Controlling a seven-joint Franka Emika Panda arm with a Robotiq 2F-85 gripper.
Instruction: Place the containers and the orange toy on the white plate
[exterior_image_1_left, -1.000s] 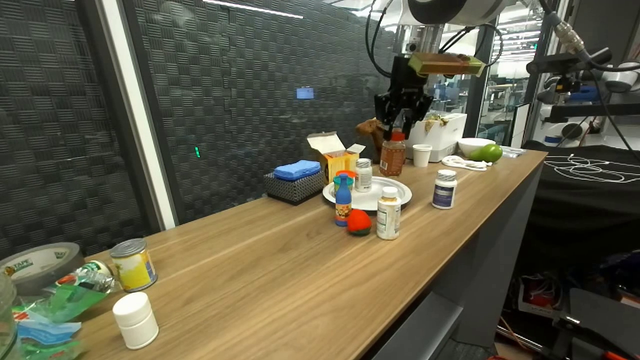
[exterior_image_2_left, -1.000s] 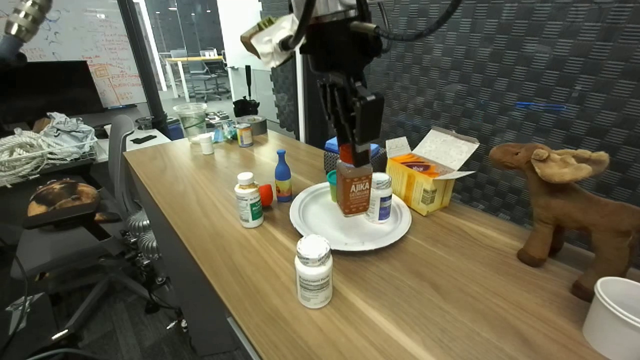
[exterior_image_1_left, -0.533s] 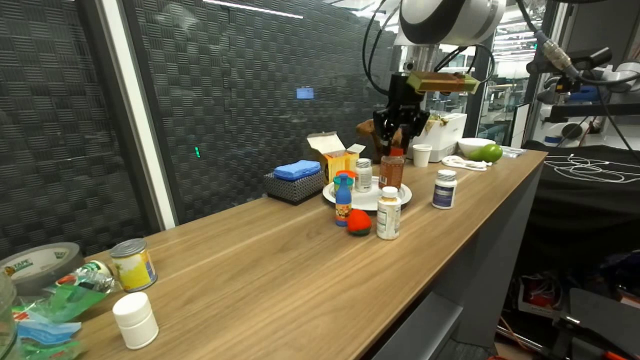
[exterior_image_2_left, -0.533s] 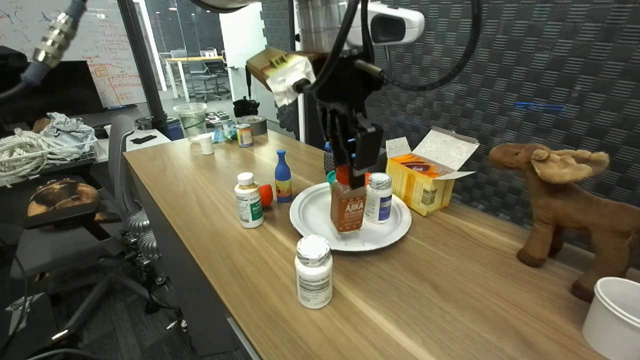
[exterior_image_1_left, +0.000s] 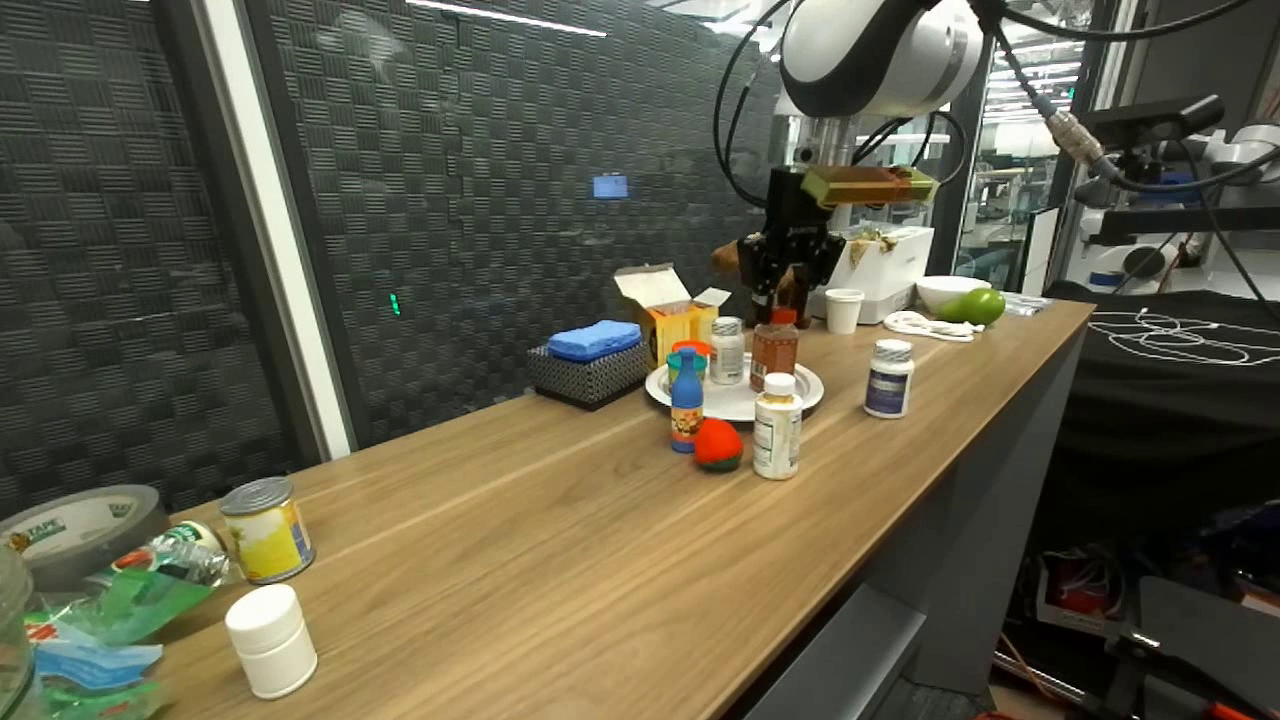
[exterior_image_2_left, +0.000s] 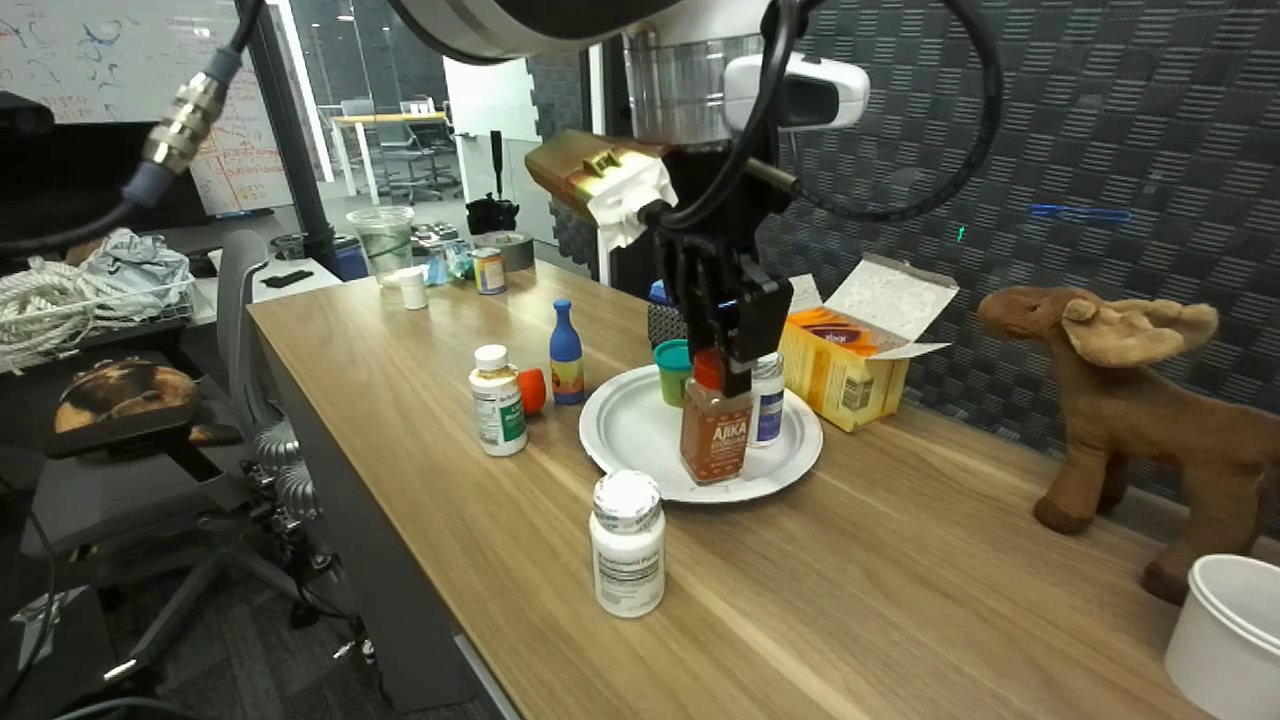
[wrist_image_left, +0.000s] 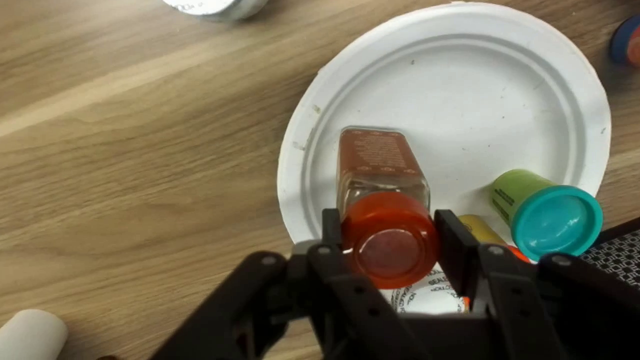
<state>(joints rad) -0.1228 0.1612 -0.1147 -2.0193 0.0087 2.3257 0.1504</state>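
Black gripper (wrist_image_left: 387, 221) is lowering square brown jar (exterior_image_2_left: 715, 435)
Clasping its red cap (wrist_image_left: 392, 242), likely nearing release onto round white plate (wrist_image_left: 470, 110), wrist-view upper right.

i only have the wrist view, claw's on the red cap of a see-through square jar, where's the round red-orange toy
Observer: In both exterior views, the round red-orange toy sits off the round white plate, beside a slim blue bottle.
Operator: ok, what's written on the front of the see-through square jar
Observer: In an exterior view, its brown label reads AJIKA.
Operator: and what colour is on the side of the white cylindrical bottle cut off at my top edge
Observer: In an exterior view, it carries a purple-blue label.
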